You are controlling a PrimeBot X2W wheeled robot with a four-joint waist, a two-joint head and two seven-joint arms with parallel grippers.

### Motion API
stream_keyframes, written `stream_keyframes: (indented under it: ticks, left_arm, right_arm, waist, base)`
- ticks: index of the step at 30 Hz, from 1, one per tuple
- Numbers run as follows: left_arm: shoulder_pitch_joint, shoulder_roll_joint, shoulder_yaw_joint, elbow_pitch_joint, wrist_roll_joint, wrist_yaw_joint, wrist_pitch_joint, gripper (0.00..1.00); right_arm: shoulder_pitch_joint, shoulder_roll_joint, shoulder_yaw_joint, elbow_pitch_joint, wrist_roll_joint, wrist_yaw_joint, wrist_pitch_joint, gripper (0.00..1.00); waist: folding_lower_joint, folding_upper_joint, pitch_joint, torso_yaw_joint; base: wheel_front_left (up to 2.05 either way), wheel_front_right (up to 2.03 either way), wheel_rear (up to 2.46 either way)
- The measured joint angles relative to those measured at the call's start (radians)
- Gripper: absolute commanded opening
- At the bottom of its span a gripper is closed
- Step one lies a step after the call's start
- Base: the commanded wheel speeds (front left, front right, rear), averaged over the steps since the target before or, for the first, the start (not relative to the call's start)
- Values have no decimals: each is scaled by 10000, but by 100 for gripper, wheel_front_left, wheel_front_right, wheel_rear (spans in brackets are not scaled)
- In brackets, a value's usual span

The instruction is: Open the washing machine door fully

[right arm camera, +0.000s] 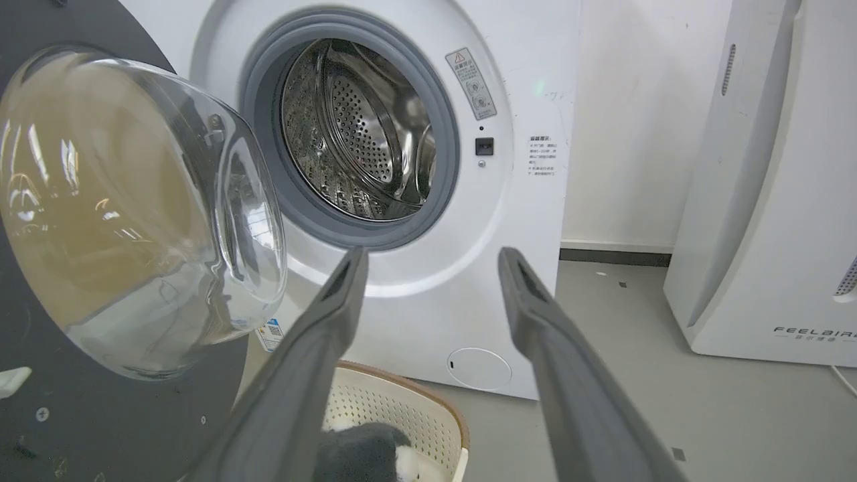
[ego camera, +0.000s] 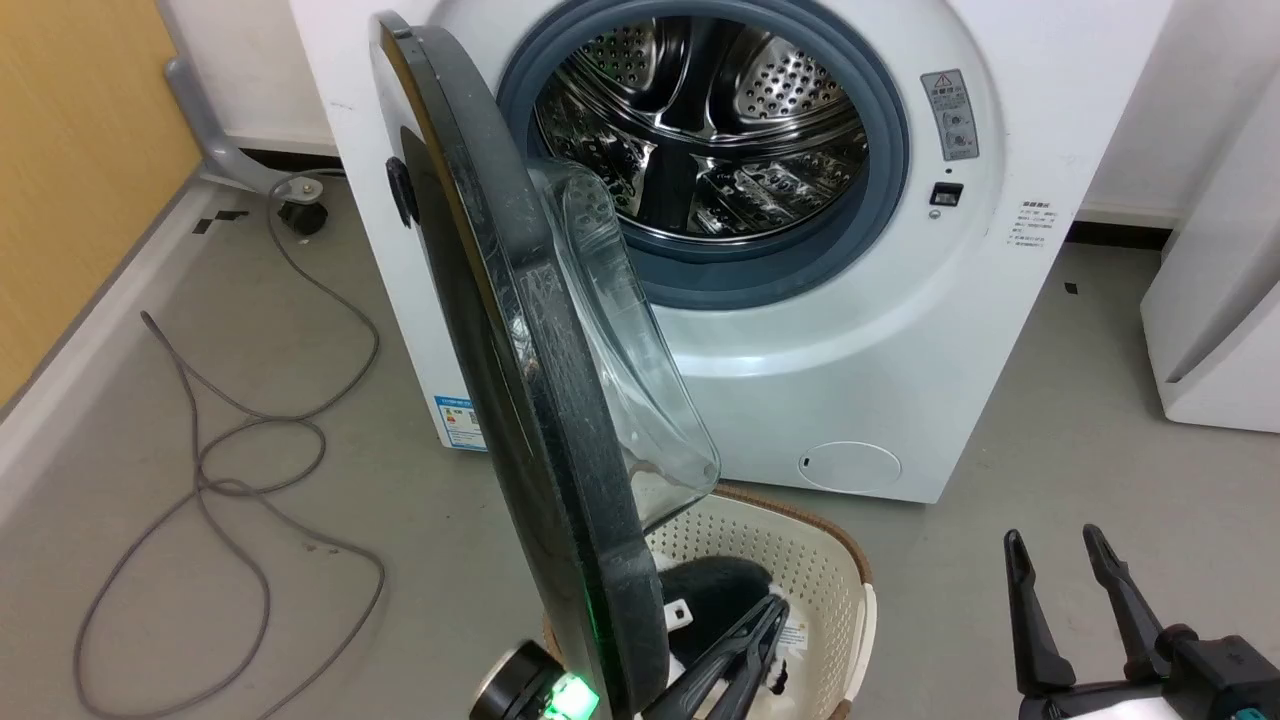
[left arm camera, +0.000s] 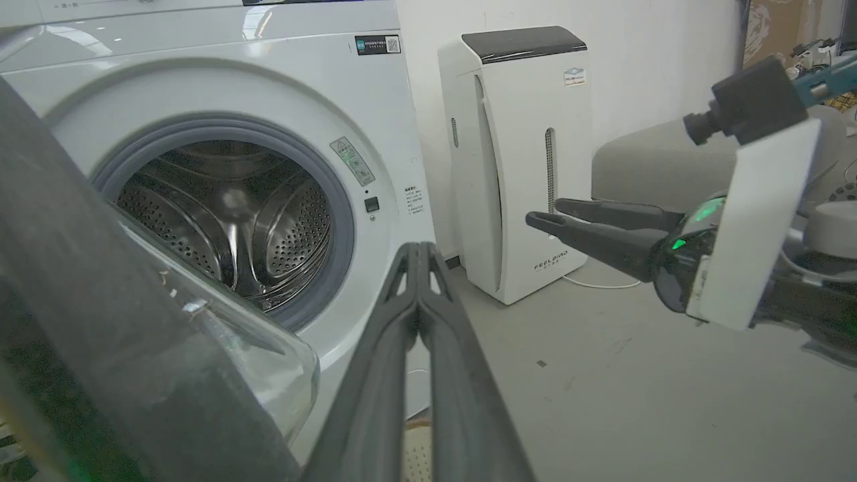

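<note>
The white washing machine (ego camera: 850, 340) stands with its steel drum exposed. The washing machine door (ego camera: 550, 420), black with a clear glass bowl (ego camera: 620, 330), swings out on its left hinge and stands nearly edge-on to me. My left gripper (ego camera: 772, 612) is shut on nothing, close beside the inner face of the door's lower rim, above a basket; whether it touches the door I cannot tell. In the left wrist view its shut fingers (left arm camera: 418, 249) point at the washing machine (left arm camera: 375, 134), with the door (left arm camera: 100, 335) on the left. My right gripper (ego camera: 1055, 540) hangs open at the lower right, facing the washing machine's lower front.
A cream perforated basket (ego camera: 800, 550) holding dark and white cloth sits on the floor under the door. A grey cable (ego camera: 200, 470) loops over the floor at left. A white FEELBAIR appliance (ego camera: 1220, 330) stands right of the machine. A wooden panel lines the left wall.
</note>
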State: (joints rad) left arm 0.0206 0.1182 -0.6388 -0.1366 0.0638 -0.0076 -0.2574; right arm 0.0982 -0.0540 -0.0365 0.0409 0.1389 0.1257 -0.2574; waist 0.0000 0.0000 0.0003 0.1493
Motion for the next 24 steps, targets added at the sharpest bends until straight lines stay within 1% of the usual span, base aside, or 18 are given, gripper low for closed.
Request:
stream_keyframes:
  ticks: [1,4,11,17,24]
  left_arm:
    - [-2,-119,75,581,-178,226,0,0]
    - [-10,-169,148,1011,-355,399,0,0]
    - [-105,-138,412,1570,-527,606,0,0]
    - [-152,-102,424,1592,-616,685,-2,0]
    - [32,17,424,1386,-671,794,-4,0]
  right_arm:
    - [-1,2,0,38,0,0,0,100]
    - [-2,2,-12,73,-2,0,0,100]
    - [-3,2,-105,113,-2,0,0,100]
    - [-6,4,-71,109,35,0,0,100]
    - [-10,12,-19,113,130,0,0,100]
  waist:
    - [0,0,41,-2]
    - [0,0,88,22]
    - [0,0,198,324]
    - [0,0,237,915]
    - [0,0,233,1877]
  base:
    - [0,0,0]
    - [0,0,0]
    - [0,0,0]
    - [0,0,0]
    - [0,0,0]
